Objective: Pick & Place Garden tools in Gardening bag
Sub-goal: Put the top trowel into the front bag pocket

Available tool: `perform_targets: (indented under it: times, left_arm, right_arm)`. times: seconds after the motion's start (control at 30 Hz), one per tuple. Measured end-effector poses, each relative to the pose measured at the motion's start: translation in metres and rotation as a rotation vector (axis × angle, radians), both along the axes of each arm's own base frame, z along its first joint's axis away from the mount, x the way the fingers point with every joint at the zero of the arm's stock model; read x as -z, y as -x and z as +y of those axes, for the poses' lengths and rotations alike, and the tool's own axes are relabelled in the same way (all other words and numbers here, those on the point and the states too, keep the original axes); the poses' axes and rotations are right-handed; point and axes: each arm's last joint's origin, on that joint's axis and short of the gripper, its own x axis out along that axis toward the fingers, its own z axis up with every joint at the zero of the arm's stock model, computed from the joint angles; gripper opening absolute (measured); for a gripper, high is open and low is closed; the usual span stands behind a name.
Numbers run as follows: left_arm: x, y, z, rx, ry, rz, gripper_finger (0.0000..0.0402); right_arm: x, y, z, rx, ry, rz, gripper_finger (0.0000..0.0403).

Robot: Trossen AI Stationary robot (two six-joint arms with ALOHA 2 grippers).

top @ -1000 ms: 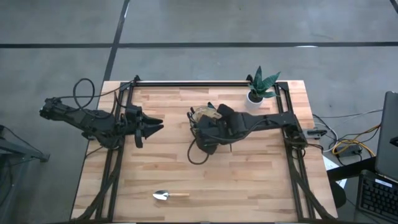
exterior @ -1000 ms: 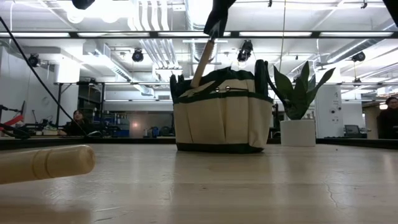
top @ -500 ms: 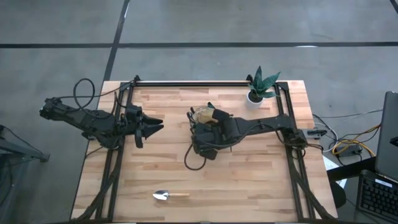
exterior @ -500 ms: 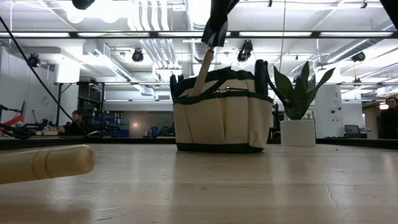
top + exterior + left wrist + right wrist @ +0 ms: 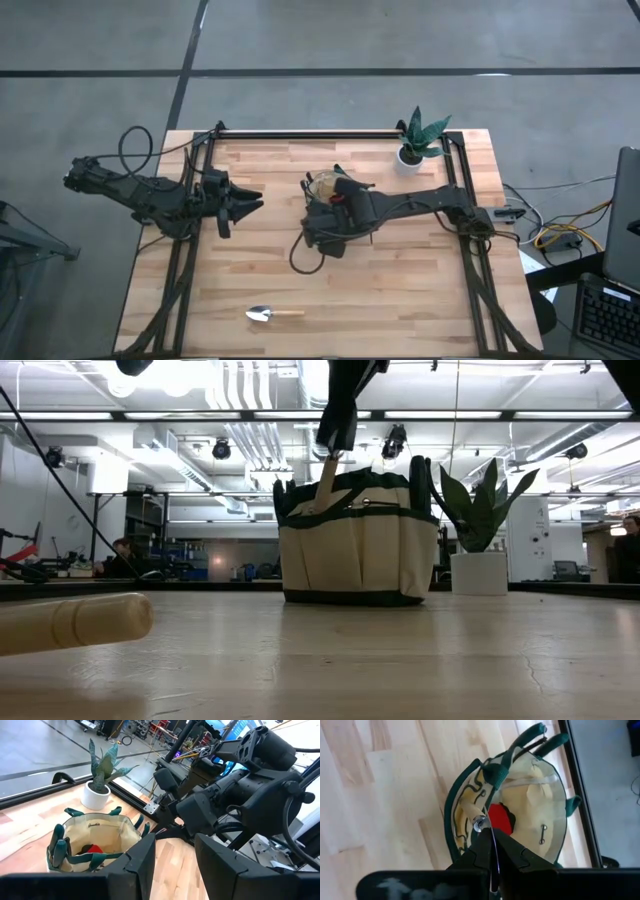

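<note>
Presently the right gripper point(image 5: 333, 452) hangs directly over the gardening bag point(image 5: 358, 540), which stands near the middle of the wooden worktop point(image 5: 400, 290). Its fingers are closed tight on the metal blade of a trowel point(image 5: 325, 480); the wooden handle points down into the bag's mouth at a slight tilt. In the right wrist view the fingers point(image 5: 507, 851) are pinched together above the open bag, with a red item point(image 5: 500, 819) lying inside against the tan lining. The bag's dark green loop handles stand up around the rim.

A second trowel point(image 5: 273, 315) lies flat on the worktop near the front edge, well apart from the bag, metal blade toward the left arm's side and wooden handle toward the right.

The left gripper point(image 5: 245, 201) waits over the left part of the worktop, pointing toward the bag but clear of it. Its fingers point(image 5: 142, 861) are spread apart and hold nothing.

A green plant in a white pot point(image 5: 412, 154) stands at the far right corner, beyond the bag.
</note>
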Motion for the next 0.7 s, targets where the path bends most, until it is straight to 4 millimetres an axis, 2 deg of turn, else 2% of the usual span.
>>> perform_targets:
  times: [0.37,0.7]
  left_arm:
    - [0.001,0.000,0.000,0.000,0.000,0.012,0.0142]
    - [0.001,0.000,0.000,-0.002,0.018,0.008,0.0142]
  right_arm:
    - [0.010,-0.012,-0.001,-0.076,0.008,-0.031,0.0008]
    - [0.038,-0.016,-0.009,-0.070,0.000,0.043,0.0009]
